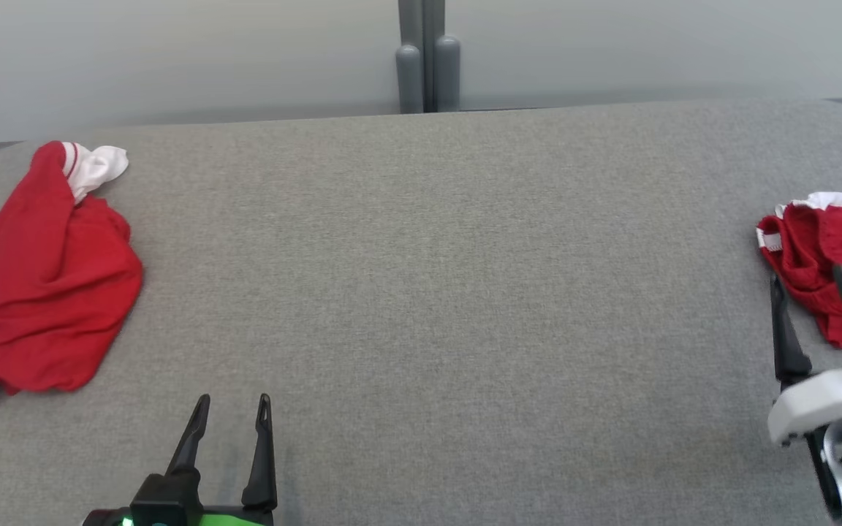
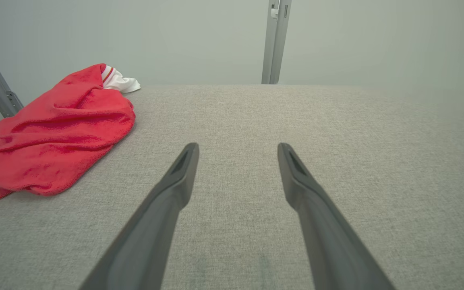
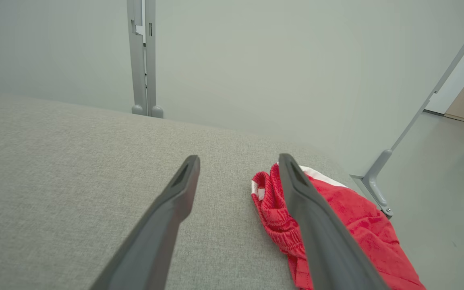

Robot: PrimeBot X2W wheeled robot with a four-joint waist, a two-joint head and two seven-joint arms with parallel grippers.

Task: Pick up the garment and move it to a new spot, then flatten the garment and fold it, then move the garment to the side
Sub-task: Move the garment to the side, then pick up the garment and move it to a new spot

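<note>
Looking down, head view: grey fabric counter [image 1: 421, 256]; crumpled red garment [image 1: 48, 277] heaped at its far left; smaller red garment [image 1: 823, 241] at the right edge, seemingly set aside there.
Left wrist view: left jaws apart and empty, low over the counter; crumpled garment well to their left, likely awaiting its turn.
Right wrist view: right jaws apart, gripping nothing; one finger [image 3: 320, 233] crosses in front of the smaller garment.
</note>
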